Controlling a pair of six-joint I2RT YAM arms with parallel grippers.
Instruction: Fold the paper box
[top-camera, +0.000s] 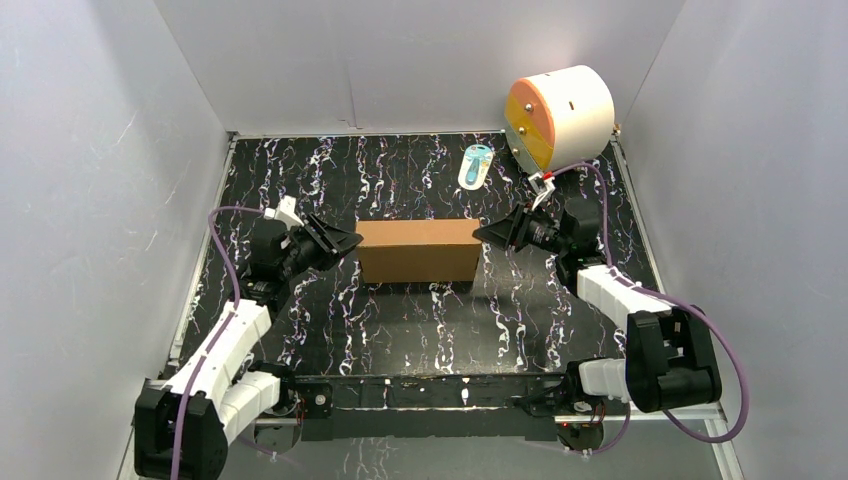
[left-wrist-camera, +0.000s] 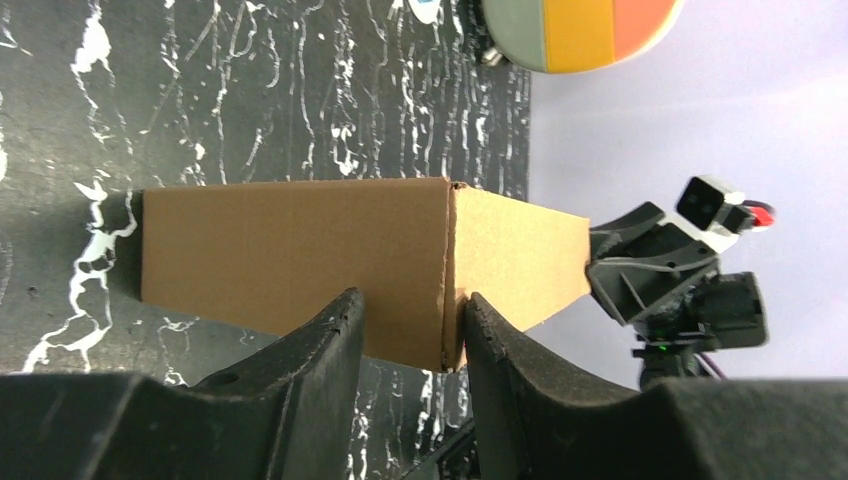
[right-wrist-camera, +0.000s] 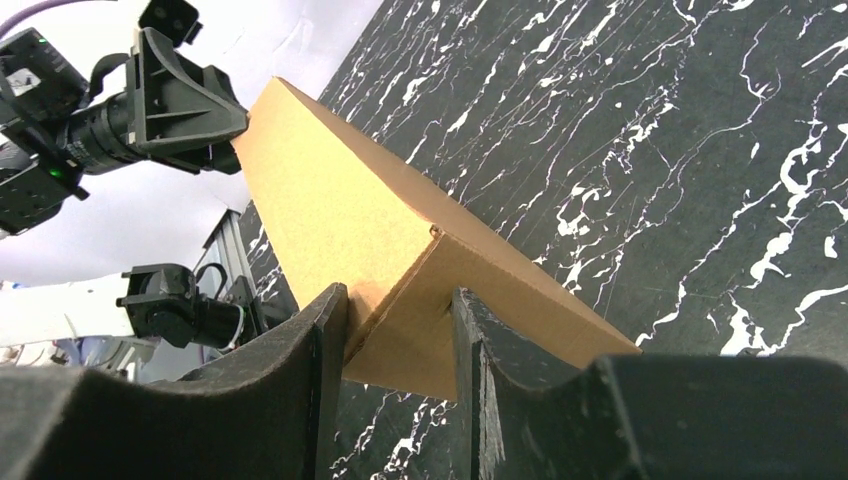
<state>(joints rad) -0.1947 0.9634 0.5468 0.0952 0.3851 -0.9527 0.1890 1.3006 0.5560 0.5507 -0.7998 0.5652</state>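
Observation:
The paper box (top-camera: 418, 250) is a closed brown cardboard box lying flat at mid-table. My left gripper (top-camera: 352, 240) is at its left end and my right gripper (top-camera: 480, 233) at its right end, both tips right at the box. In the left wrist view the jaws (left-wrist-camera: 410, 310) stand a little apart, with a corner edge of the box (left-wrist-camera: 290, 260) showing just beyond the gap. In the right wrist view the jaws (right-wrist-camera: 398, 300) stand apart too, with the near corner of the box (right-wrist-camera: 340, 200) between them. The right gripper seems to grip the box.
A white-and-orange cylinder (top-camera: 558, 115) lies at the back right corner. A small blue-and-white item (top-camera: 476, 165) lies in front of it. White walls enclose the black marbled table (top-camera: 400, 330) on three sides.

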